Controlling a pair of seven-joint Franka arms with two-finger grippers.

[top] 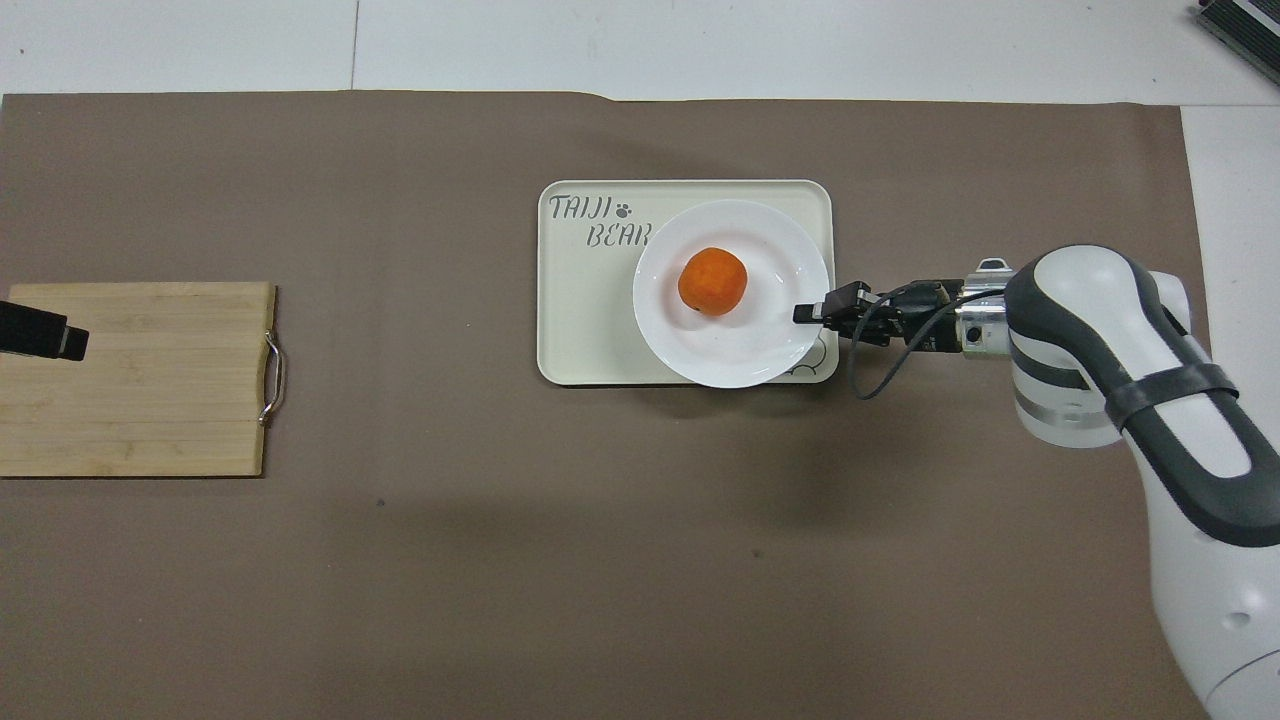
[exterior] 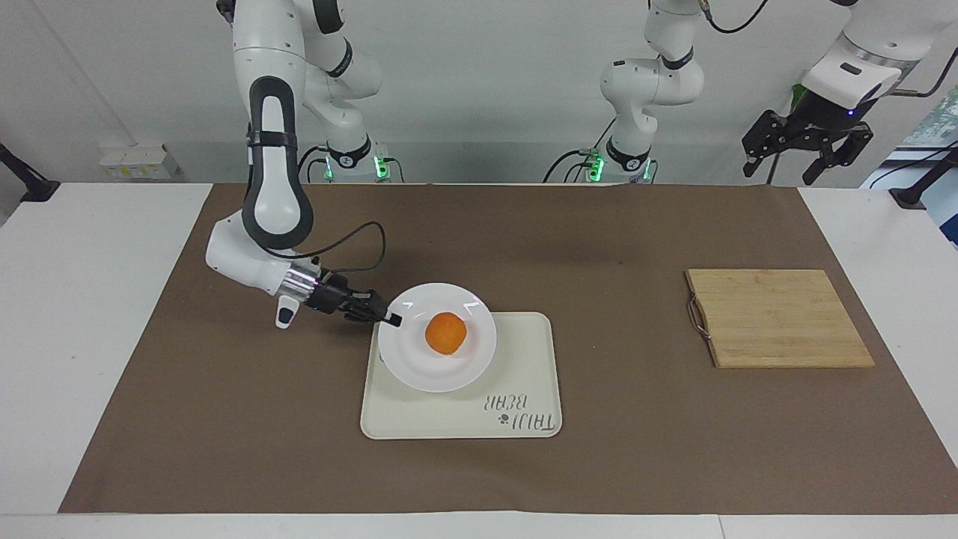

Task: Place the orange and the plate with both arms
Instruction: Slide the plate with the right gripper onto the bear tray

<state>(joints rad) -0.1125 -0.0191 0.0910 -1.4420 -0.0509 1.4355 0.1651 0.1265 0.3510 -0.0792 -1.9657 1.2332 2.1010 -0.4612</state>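
Note:
The white plate (exterior: 419, 368) is low over the cream tray (exterior: 464, 415), at its end toward the right arm; I cannot tell whether it rests on it. The orange (exterior: 446, 334) sits in the middle of the plate (top: 740, 350). My right gripper (exterior: 391, 320) is shut on the plate's rim at the side toward the right arm's end of the table, and it reaches in at a downward slant. The overhead view shows the orange (top: 712, 281) and that gripper (top: 808, 313) too. My left gripper (exterior: 797, 161) waits open, raised high at the left arm's end.
A bamboo cutting board (exterior: 778, 318) with a metal handle lies toward the left arm's end of the brown mat. In the overhead view one tip of the left gripper (top: 40, 335) shows over the board (top: 150, 390). The tray (top: 580, 320) bears lettering and a bear drawing.

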